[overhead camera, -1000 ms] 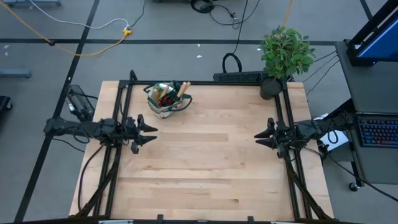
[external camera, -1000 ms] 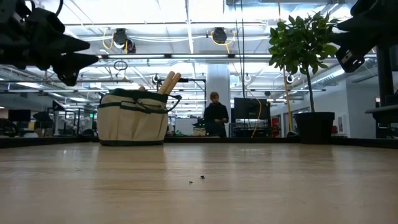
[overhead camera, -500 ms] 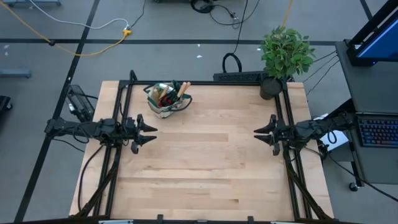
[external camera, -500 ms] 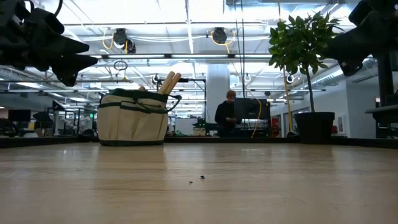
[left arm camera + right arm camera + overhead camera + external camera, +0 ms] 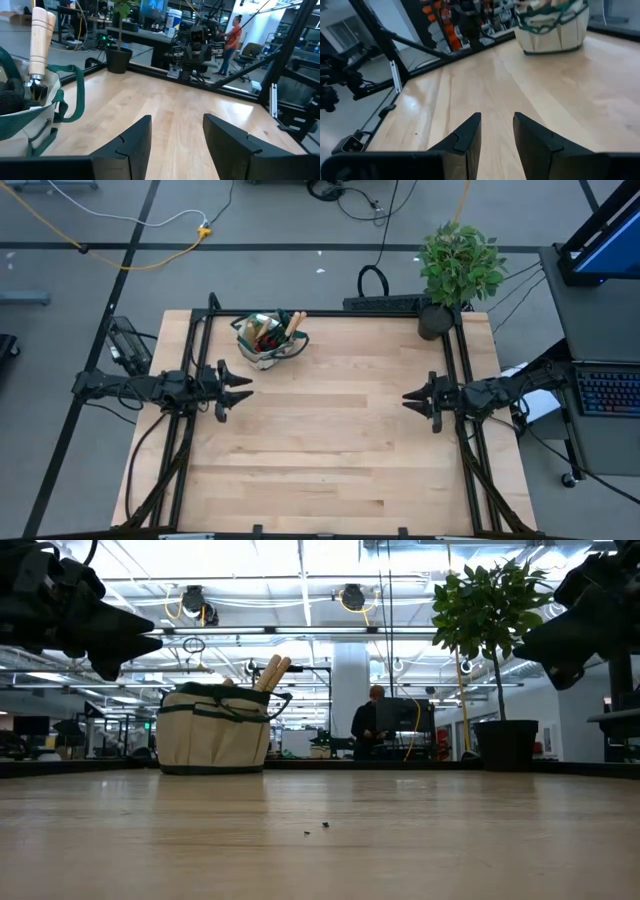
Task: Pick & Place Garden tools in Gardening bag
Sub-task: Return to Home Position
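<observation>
Fingers (image 5: 134,144) spread on my left gripper (image 5: 243,387) at nine o'clock and my right gripper (image 5: 410,399) at three. The bag (image 5: 262,348) at eleven holds wooden-handled tools (image 5: 292,325).

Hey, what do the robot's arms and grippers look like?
Left arm and right arm are dark, slim and jointed. The left gripper and right gripper each carry two black, wedge-shaped fingers. Dark cables hang near the bases. No markings show.

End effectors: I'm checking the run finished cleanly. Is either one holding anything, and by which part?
Nothing is held: the left end effector and right end effector are both open and empty, away from the gardening bag.
</observation>
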